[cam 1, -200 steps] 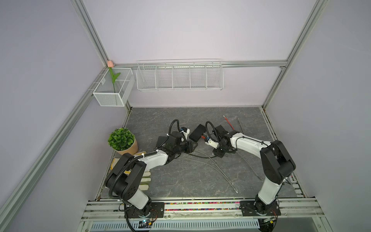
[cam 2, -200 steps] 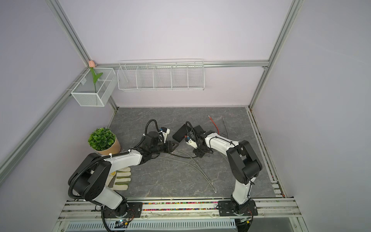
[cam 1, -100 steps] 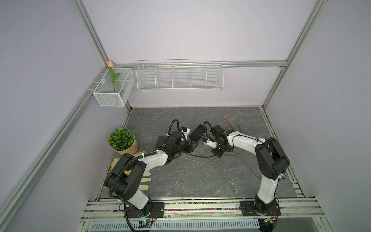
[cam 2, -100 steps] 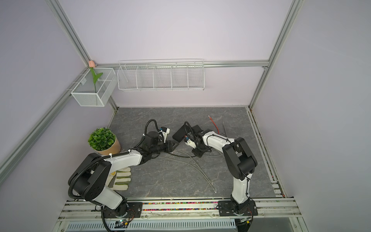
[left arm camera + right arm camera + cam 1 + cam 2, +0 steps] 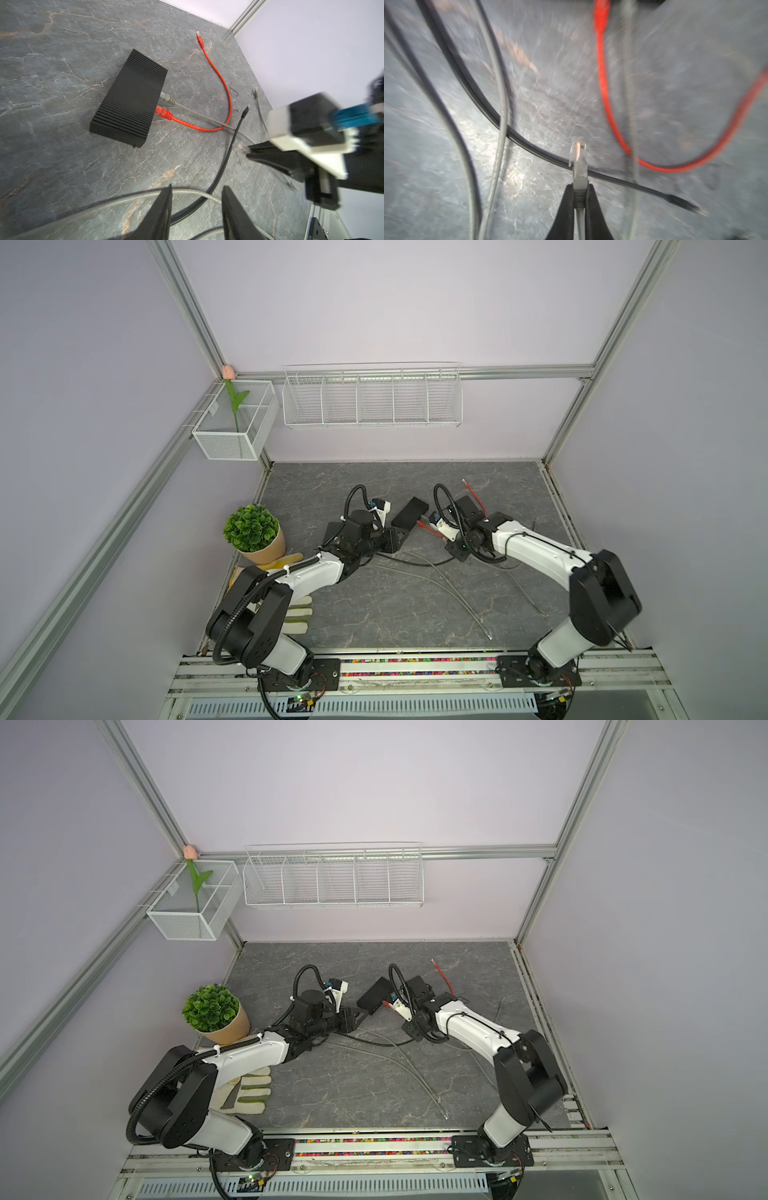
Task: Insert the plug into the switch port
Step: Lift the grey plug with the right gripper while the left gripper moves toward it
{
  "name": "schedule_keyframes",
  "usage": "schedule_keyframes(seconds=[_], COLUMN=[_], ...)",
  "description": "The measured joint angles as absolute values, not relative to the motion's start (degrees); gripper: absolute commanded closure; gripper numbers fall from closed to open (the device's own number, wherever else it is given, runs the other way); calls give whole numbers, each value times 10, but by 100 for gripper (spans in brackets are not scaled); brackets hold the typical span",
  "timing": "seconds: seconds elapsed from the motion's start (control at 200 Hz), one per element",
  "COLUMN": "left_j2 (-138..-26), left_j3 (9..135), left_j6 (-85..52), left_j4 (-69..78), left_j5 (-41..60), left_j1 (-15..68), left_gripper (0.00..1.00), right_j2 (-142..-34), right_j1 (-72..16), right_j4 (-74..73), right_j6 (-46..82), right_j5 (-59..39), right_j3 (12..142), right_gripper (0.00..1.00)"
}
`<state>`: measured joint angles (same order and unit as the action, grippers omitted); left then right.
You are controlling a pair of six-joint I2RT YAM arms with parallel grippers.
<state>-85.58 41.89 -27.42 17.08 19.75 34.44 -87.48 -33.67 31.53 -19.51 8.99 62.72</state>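
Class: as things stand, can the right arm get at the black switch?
Probably yes: the right claw, shut on a grey plug, sits near the switch; only loose cables lie between.

I'm holding both arms low over the grey marbled tabletop (image 5: 374, 626). My left pincer (image 5: 401, 536) is sitting just beside the near corner of the black switch (image 5: 410, 511); my right pincer (image 5: 454, 551) is hanging low near its other side (its jaws are too small to read from up here). A red cable (image 5: 423, 524) is lying between it and the switch. Grey cables (image 5: 449, 593) are trailing toward my bases, and a work glove (image 5: 297, 616) is lying under my left arm beside a potted plant (image 5: 251, 526).
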Motion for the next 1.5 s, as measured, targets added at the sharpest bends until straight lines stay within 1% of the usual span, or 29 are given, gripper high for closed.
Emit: schedule_keyframes(seconds=[0.175,0.255,0.355,0.59,0.95,1.275,1.5], left_j2=[-826,-814,-810,-818,-841,-857,-869], left_j3=[419,419,419,419,419,419,419], left_j6=[-278,-278,-279,-294,-335,-356,-364], left_j4=[200,213,232,308,389,476,508], left_j5=[219,228,241,281,319,370,400], left_j1=[345,349,357,387,401,405,405], left_gripper=[58,58,56,55,55,55,55], right_j2=[-726,-687,-664,-656,-653,-660,-663], right_j1=[-340,-340,-340,-340,-342,-336,-326], right_j4=[260,245,234,217,195,196,195], right_j6=[-174,-166,-158,-149,-145,-147,-146], right_j5=[76,56,33,-16,-62,-167,-216], right_j3=[582,569,562,551,539,539,539], right_gripper=[93,93,93,93,93,93,93])
